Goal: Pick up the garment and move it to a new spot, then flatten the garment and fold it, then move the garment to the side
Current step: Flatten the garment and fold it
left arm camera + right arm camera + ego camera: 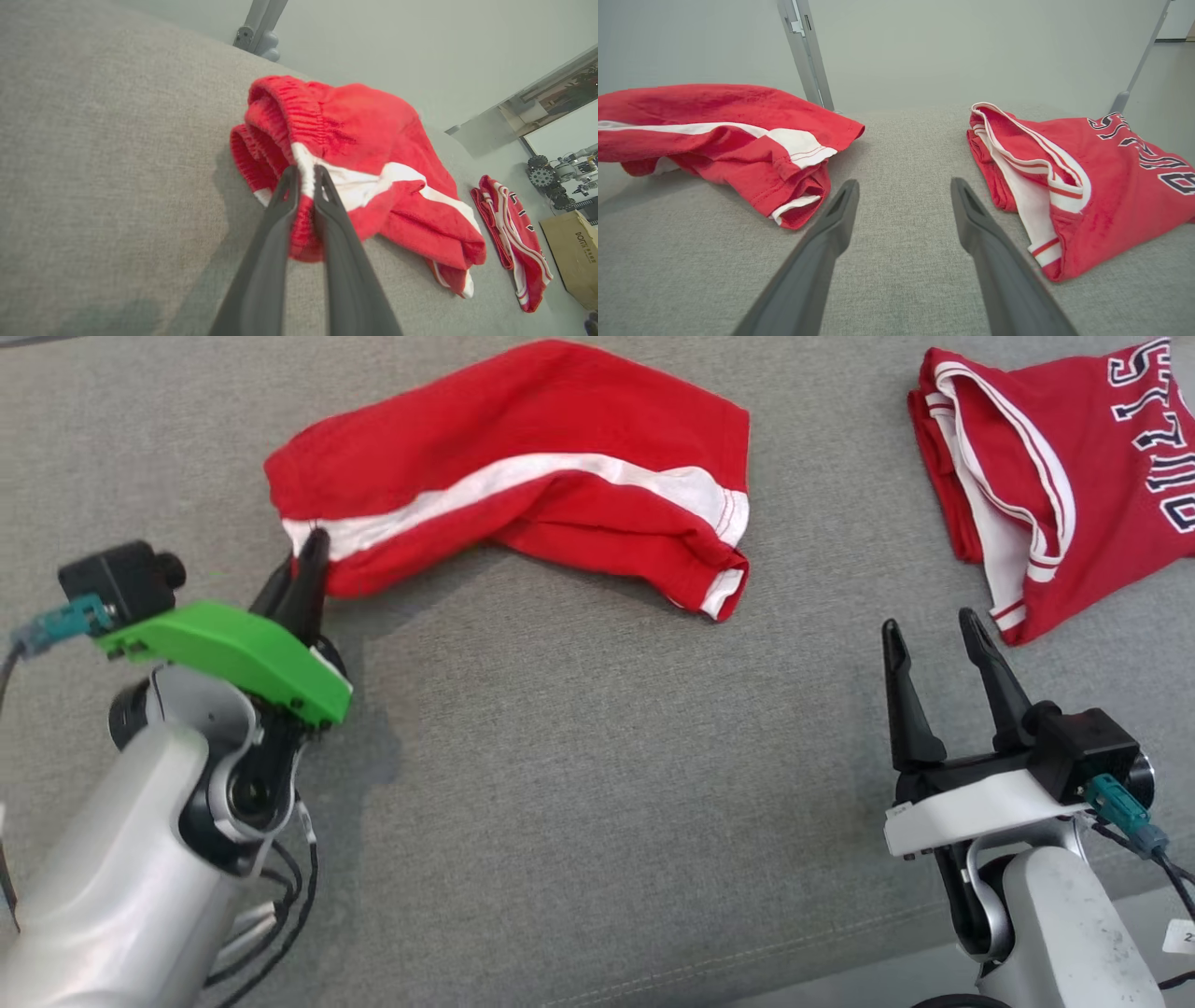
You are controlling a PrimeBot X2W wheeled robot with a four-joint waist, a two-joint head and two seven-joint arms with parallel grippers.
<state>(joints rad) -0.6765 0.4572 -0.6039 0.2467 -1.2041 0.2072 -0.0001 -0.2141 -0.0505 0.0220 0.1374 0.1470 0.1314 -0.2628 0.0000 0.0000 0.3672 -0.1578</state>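
My left tool [313, 555] is clenched on the waistband end of the red shorts [560, 457], its 2 fingers pinching right at the white stripe, which the left wrist view confirms [306, 172]. From that grip the shorts run rightward along the far edge of the grey cushion [560, 756]. Their long axis goes left to right, and the leg hems finish near the middle. I judge the pickup done and the release at a new spot next. My right tool [934, 635] sits released and empty near the front right corner. The hems lie ahead and to its left, nearer to it than to the left tool. A folded red jersey [1074, 476] lies at the far right corner, apart from the shorts.
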